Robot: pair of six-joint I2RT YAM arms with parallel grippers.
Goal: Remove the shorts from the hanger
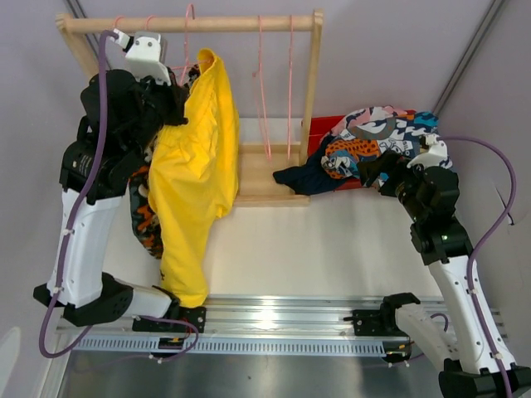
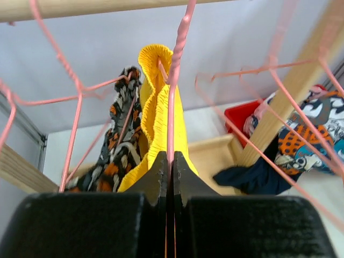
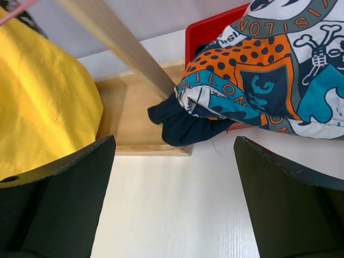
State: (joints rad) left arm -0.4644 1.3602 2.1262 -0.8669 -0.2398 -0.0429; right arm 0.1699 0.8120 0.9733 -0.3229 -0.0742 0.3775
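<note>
The yellow shorts [image 1: 195, 166] hang from a pink wire hanger [image 2: 172, 97] on the wooden rack's rod [image 1: 232, 23]. My left gripper [image 1: 176, 83] is shut on that hanger's wire, just below the bunched yellow waistband [image 2: 156, 102]. The orange-black-white camouflage shorts [image 2: 115, 150] hang on a hanger to its left, partly hidden behind my left arm in the top view [image 1: 143, 220]. The blue-orange-white print shorts [image 1: 377, 133] and the navy shorts [image 1: 299, 178] lie heaped at the right. My right gripper [image 1: 365, 170] is open and empty beside that heap. I cannot pick out the pink shorts.
Two empty pink hangers [image 1: 274, 91] hang from the rod's right half. The rack's wooden base [image 1: 261, 178] and right post [image 1: 312, 79] stand mid-table. A red bin [image 1: 322, 126] sits under the heap. In the right wrist view, the navy shorts [image 3: 183, 126] spill onto the base.
</note>
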